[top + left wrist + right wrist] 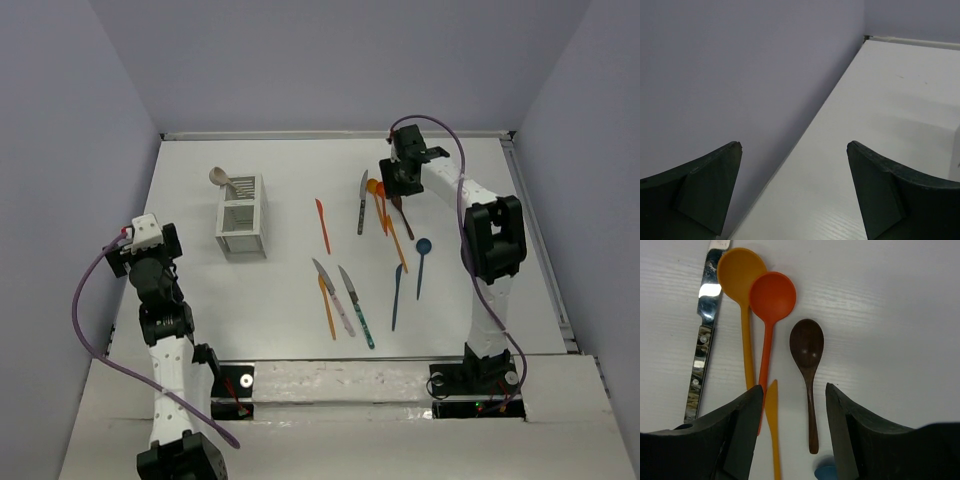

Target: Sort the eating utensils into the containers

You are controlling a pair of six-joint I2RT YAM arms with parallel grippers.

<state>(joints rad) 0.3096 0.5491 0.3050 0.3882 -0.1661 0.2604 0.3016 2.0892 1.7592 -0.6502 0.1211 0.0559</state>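
Right gripper [793,387]: jaws spread, nothing pinched. It hangs over the far-right utensil cluster, pointing down at the table [900,315].

Brown spoon [807,347]: lies flat just under the gap, a little toward one finger. The bowl points away from the wrist and the handle runs back between the fingers. Its long axis crosses the closing line, so the alignment looks right for a pinch on the handle.

Neighbours: the orange spoon [772,295] and the tip of the orange knife [772,415] lie just beside the brown handle, and the nearer finger [742,425] overhangs the orange spoon's handle. The yellow spoon [740,270] and steel knife [700,350] lie beyond them. The blue spoon [826,474] sits at the handle's end. The other side is bare table, so there is room there.

Judgement: a straight descent risks that finger landing on the orange handle. A slight shift toward the bare side would help.

Caddy [243,215]: well apart to the left, with a beige spoon [220,177] already in it. The way across is open, with one more knife [322,225] lying flat between.

Left gripper [794,145]: spread wide and empty, by the left wall. It is nearer the caddy but far from the spoon, so the right arm has this pick.
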